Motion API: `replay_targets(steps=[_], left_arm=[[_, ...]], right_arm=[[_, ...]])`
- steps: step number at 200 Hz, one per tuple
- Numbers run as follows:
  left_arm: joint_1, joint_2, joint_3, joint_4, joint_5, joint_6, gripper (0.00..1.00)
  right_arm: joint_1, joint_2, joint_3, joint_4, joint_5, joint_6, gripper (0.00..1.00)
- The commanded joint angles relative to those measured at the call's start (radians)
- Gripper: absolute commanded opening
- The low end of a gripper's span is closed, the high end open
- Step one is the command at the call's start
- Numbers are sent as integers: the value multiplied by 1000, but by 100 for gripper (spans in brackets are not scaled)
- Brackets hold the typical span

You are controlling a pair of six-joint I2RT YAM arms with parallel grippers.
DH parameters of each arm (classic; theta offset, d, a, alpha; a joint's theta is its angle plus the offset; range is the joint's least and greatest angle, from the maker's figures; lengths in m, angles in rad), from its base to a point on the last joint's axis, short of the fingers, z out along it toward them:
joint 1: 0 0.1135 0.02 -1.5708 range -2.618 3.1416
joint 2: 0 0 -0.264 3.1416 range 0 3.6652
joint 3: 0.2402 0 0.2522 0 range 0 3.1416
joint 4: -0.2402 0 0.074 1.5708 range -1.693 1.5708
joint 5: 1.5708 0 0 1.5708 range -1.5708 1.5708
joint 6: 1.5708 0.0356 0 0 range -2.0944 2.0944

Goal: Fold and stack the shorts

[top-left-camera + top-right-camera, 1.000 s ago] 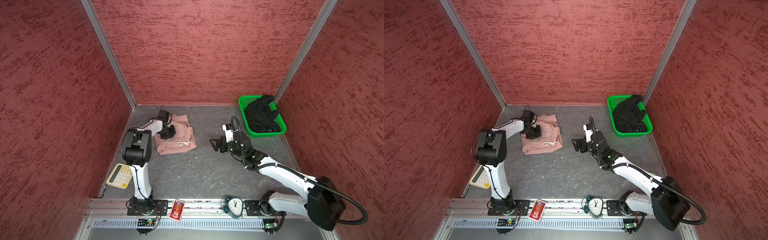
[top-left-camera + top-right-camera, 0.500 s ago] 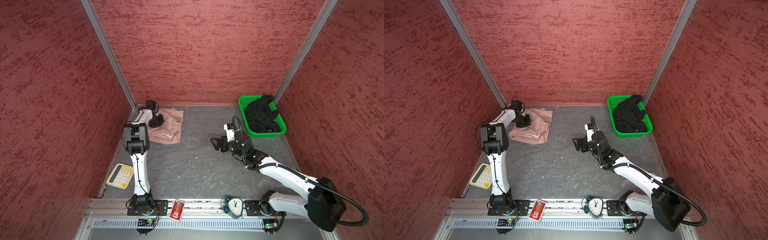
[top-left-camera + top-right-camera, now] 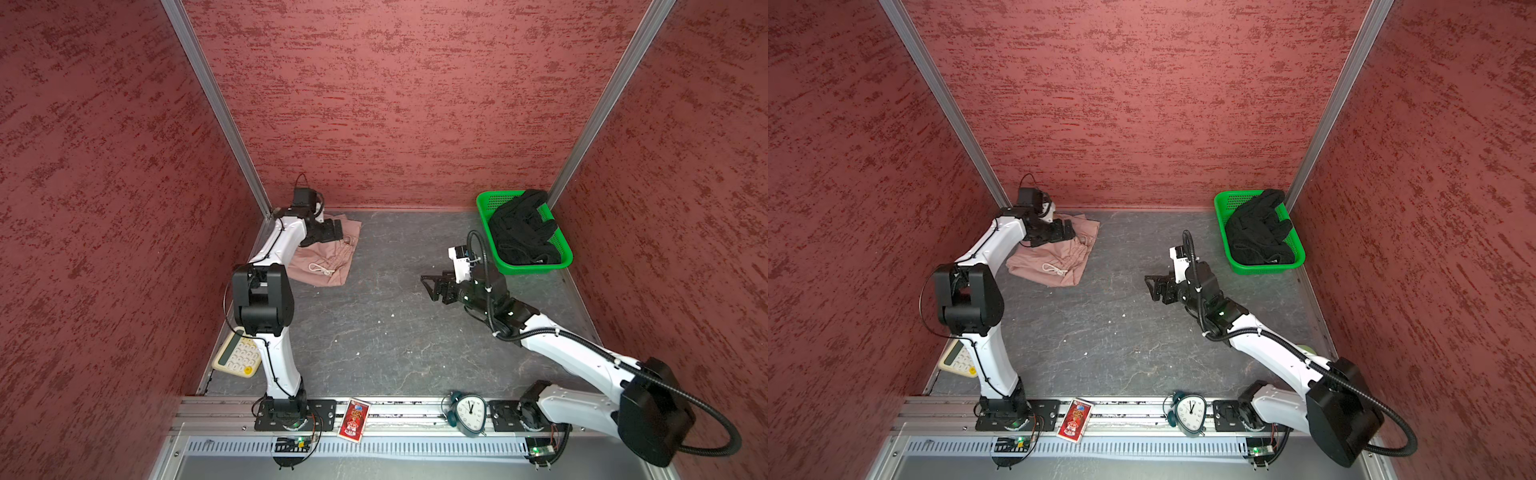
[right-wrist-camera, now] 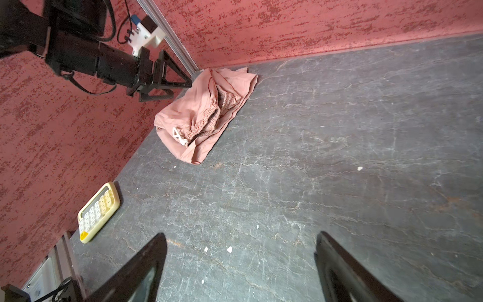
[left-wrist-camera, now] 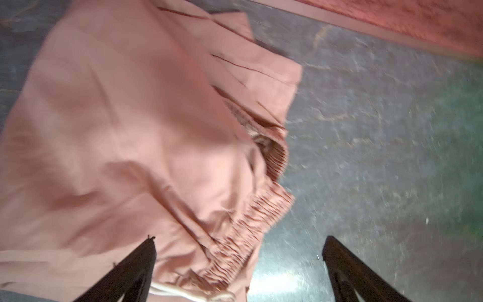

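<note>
Pink shorts (image 3: 328, 262) lie loosely folded left of centre in both top views, beneath my left gripper (image 3: 334, 229), jaws spread and empty; next, I reckon, my right gripper (image 3: 430, 286), likewise spread, must fetch the black shorts (image 3: 521, 232) from the basket (image 3: 536, 266), right of centre.

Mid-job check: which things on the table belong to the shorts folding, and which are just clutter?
Job:
pink shorts
black shorts, heaped in the green basket

Lying about:
green basket itself
calculator
alarm clock
red card pack
</note>
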Motion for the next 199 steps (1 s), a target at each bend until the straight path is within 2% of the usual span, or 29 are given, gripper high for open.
replay_targets(steps=[1, 19, 58, 84, 104, 164, 199], left_arm=[[-75, 19, -70, -34, -48, 118, 99], [-108, 48, -64, -47, -153, 168, 99], [-108, 160, 37, -92, -339, 210, 99], [-92, 205, 65, -59, -407, 225, 99], [-63, 259, 120, -71, -428, 209, 99], [7, 365, 228, -38, -396, 245, 99], [35, 408, 300, -29, -374, 245, 99]], right_arm=[[-6, 23, 23, 45, -41, -1, 90], [-6, 28, 29, 41, -45, -4, 90], [-8, 1, 39, 33, -48, 13, 90], [-11, -23, 45, 29, -45, 16, 90], [-34, -31, 53, 16, -50, 17, 90], [-99, -18, 111, -61, -28, -14, 90], [-179, -1, 194, -197, 77, -26, 91]])
